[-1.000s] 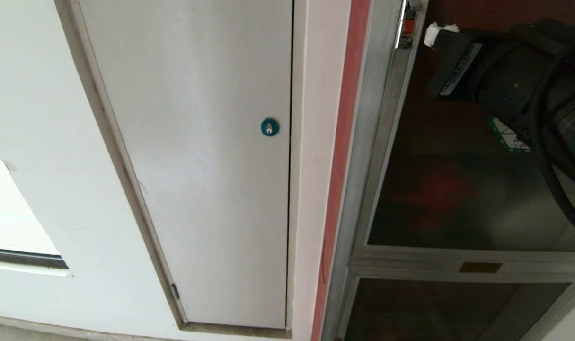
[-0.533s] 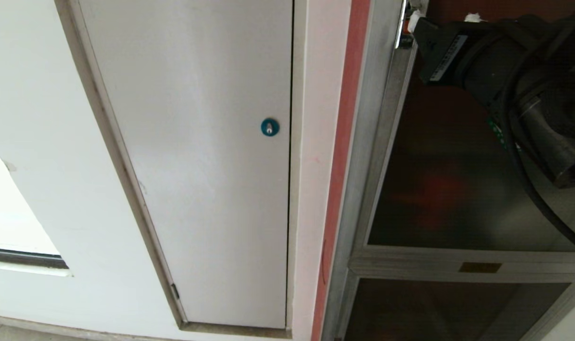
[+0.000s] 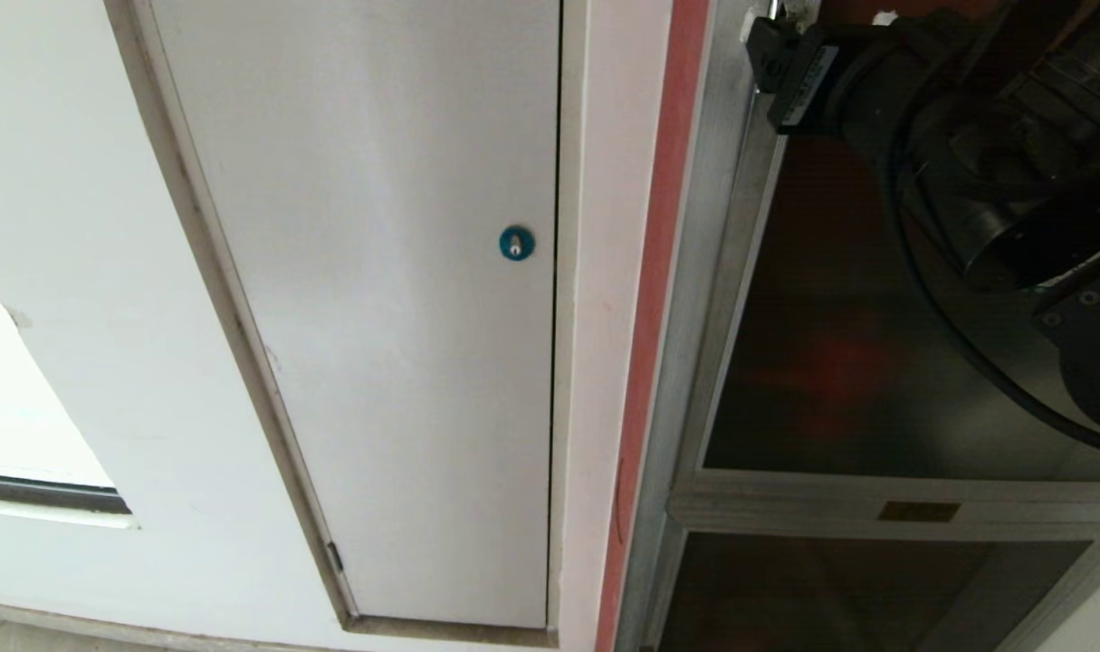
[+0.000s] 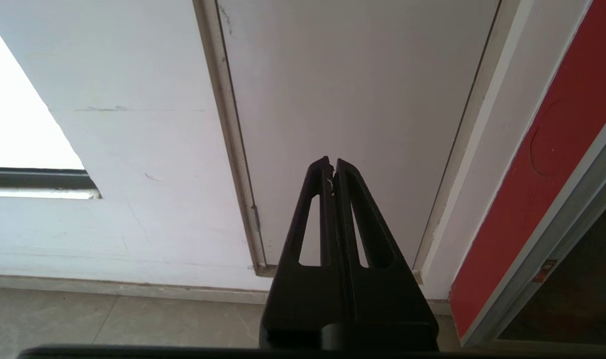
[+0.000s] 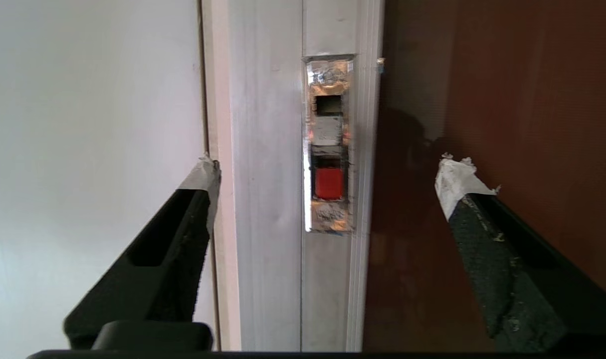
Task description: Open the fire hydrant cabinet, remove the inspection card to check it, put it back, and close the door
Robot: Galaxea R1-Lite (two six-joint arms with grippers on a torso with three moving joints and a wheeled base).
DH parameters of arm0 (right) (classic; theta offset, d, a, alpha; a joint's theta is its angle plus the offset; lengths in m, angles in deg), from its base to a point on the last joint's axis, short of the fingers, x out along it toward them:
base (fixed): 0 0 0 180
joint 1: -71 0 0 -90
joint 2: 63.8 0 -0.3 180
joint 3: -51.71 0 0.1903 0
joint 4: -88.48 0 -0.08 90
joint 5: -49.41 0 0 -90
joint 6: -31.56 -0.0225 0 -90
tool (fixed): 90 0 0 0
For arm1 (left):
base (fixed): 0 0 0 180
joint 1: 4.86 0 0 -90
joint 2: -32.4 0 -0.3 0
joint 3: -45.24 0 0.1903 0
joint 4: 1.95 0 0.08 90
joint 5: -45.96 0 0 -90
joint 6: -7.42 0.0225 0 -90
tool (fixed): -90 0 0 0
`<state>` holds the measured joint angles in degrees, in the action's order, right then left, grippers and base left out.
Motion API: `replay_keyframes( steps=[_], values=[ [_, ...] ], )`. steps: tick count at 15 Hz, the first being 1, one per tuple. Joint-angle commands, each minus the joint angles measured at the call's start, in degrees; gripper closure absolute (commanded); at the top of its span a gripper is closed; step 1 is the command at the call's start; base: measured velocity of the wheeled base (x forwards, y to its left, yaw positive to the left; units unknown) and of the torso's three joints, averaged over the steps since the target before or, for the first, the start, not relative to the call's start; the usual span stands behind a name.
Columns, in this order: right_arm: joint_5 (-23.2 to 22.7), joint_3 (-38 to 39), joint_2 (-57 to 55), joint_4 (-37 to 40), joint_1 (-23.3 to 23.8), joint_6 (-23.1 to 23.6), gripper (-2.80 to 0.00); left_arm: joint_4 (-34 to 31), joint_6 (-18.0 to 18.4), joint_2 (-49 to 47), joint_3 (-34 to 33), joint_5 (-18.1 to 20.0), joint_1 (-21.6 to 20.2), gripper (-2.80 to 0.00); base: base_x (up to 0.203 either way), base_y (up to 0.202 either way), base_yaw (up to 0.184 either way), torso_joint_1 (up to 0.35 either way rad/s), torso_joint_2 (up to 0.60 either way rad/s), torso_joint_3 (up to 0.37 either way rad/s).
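White wall beside closed door (image 3: 875, 362); right gripper (image 5: 327, 169) fingers spread at latch (image 5: 328, 182); left gripper (image 4: 332, 167) fingers pressed together.

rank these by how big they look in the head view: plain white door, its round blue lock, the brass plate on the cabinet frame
1. Plain white door, by far the largest.
2. Brass plate and round blue lock: both small and close in apparent size; the plate looks wider, the lock taller, so I would not rank them.

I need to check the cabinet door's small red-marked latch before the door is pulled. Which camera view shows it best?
The right wrist view: the small metal latch with its red button sits head-on, framed by the open right gripper. The head view shows only a sliver of it at the top edge beside the gripper. The left wrist view does not show it.
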<state>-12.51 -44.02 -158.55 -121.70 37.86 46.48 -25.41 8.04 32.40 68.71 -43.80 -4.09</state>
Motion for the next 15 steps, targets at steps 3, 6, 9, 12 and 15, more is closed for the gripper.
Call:
replay_keyframes(
  steps=[3,6,9,12,15],
  values=[
    [0.2,-3.2,-2.2,1.2,0.5,0.1,-2.8,0.0,0.0,0.0,0.0,0.0,0.0,0.0,0.0,0.0,0.0,0.0,0.0,0.0],
    [0.1,-5.1,-2.9,2.1,1.9,0.1,-2.8,0.0,0.0,0.0,0.0,0.0,0.0,0.0,0.0,0.0,0.0,0.0,0.0,0.0],
    [0.1,-5.6,-2.9,3.1,2.3,0.1,-2.8,0.0,0.0,0.0,0.0,0.0,0.0,0.0,0.0,0.0,0.0,0.0,0.0,0.0],
    [0.1,-7.3,-3.1,3.4,2.6,0.1,-2.8,0.0,0.0,0.0,0.0,0.0,0.0,0.0,0.0,0.0,0.0,0.0,0.0,0.0],
    [0.1,-7.9,-3.8,3.5,2.9,0.1,0.0,0.0,0.0,-0.1,0.0,0.0,0.0,0.0,0.0,0.0,0.0,0.0,0.0,0.0]
  ],
)
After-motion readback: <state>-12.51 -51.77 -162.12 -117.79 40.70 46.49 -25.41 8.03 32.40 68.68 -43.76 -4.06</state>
